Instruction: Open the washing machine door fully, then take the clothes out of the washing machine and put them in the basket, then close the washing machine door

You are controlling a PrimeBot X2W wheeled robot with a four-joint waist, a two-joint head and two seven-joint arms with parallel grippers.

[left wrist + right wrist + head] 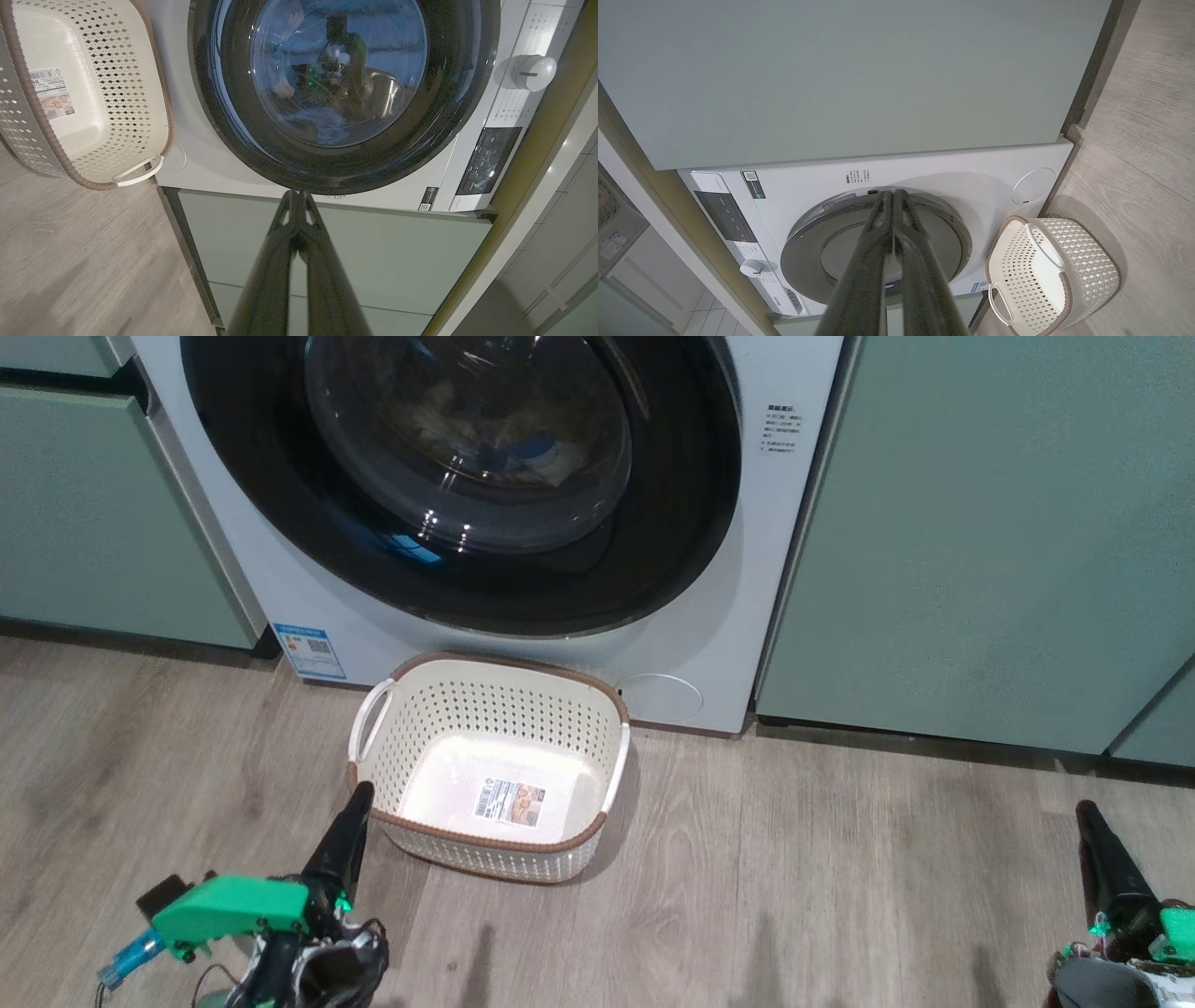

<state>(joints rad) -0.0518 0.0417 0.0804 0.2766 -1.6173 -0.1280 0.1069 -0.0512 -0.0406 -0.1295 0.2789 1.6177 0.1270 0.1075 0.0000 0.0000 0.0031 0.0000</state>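
The washing machine (709, 616) stands straight ahead, white. Its door (653, 569), black-rimmed with a glass bowl, lies closed against the front. Through the glass the clothes (551, 462) show dimly, pale with a blue patch. On the floor before the machine sits the cream basket (495, 709), with just a label on its bottom. My left gripper (361, 791) is shut, holds nothing, and hangs by the basket's near left corner. Far to the right, my right gripper (1086, 808) is shut over the floor. The left wrist view has the left gripper (297, 193) pointing at the door (233, 116). The right gripper (892, 192) points at the door (808, 233).
Green cabinet doors (980, 541) flank the machine on both sides (93, 523). Wooden floor (840, 896) lies open around the basket. A round service flap (665, 695) sits low on the machine's front. The control dial (532, 72) and panel run along its top.
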